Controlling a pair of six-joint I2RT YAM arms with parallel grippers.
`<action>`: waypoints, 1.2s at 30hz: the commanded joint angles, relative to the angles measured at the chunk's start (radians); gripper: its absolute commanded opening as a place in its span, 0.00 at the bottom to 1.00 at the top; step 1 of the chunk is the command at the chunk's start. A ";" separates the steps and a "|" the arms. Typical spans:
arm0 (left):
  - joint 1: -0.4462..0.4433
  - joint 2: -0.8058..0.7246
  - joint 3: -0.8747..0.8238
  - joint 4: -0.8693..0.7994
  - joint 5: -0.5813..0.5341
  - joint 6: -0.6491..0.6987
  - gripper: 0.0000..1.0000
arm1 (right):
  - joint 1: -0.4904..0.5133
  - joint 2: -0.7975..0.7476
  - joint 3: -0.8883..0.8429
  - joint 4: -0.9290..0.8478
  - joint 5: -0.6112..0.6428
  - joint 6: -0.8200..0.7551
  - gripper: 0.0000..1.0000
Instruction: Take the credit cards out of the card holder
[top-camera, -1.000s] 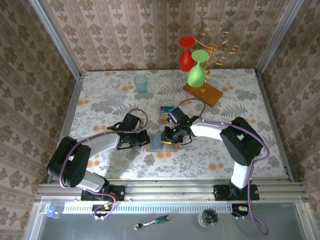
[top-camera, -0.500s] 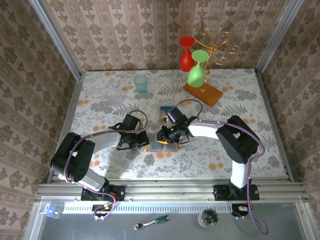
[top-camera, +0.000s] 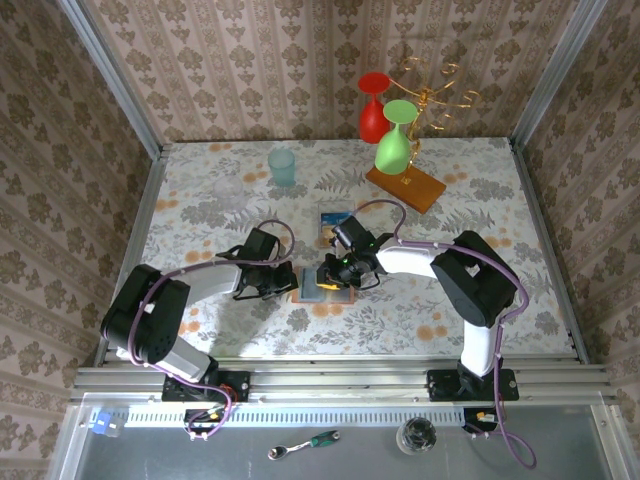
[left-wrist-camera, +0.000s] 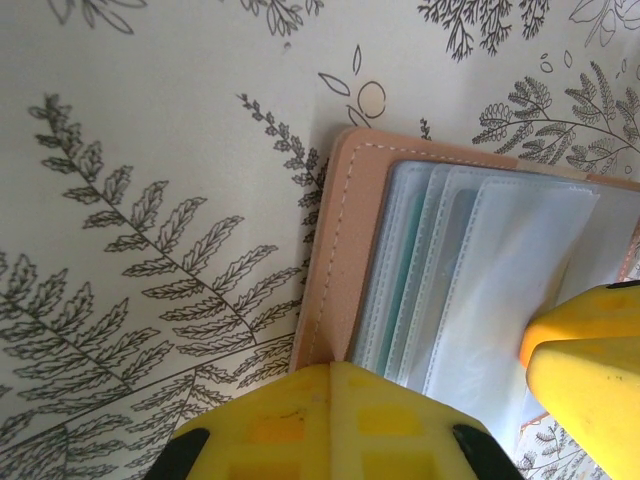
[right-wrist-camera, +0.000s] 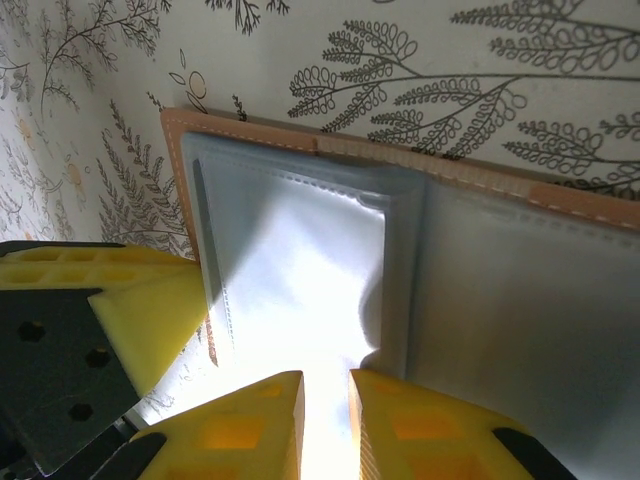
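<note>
The card holder (left-wrist-camera: 332, 240) lies open on the table (top-camera: 200, 200) right under both tips, its long axis running from the left gripper (left-wrist-camera: 330, 400), closed on the tan edge, to the right gripper (right-wrist-camera: 325, 385). The right gripper's fingers stand a slit apart on a clear sleeve (right-wrist-camera: 300, 250); I cannot tell whether they pinch anything. A teal credit card (left-wrist-camera: 396, 270) edge shows in the sleeves just ahead of the left tips, and no writing is readable

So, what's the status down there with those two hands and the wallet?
Left hand shut, at card holder edge. Right hand nearly closed over clear sleeves, grip unclear. Teal card still sleeved.
</note>
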 joint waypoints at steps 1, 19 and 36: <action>0.011 0.009 -0.010 -0.041 -0.010 0.031 0.02 | -0.006 -0.030 -0.020 -0.040 0.039 -0.016 0.21; 0.014 -0.107 0.020 -0.071 -0.008 0.004 0.07 | -0.010 -0.024 -0.031 -0.019 0.029 -0.009 0.21; -0.025 -0.032 0.028 0.087 0.130 -0.080 0.26 | -0.010 -0.032 -0.039 -0.014 0.029 -0.004 0.21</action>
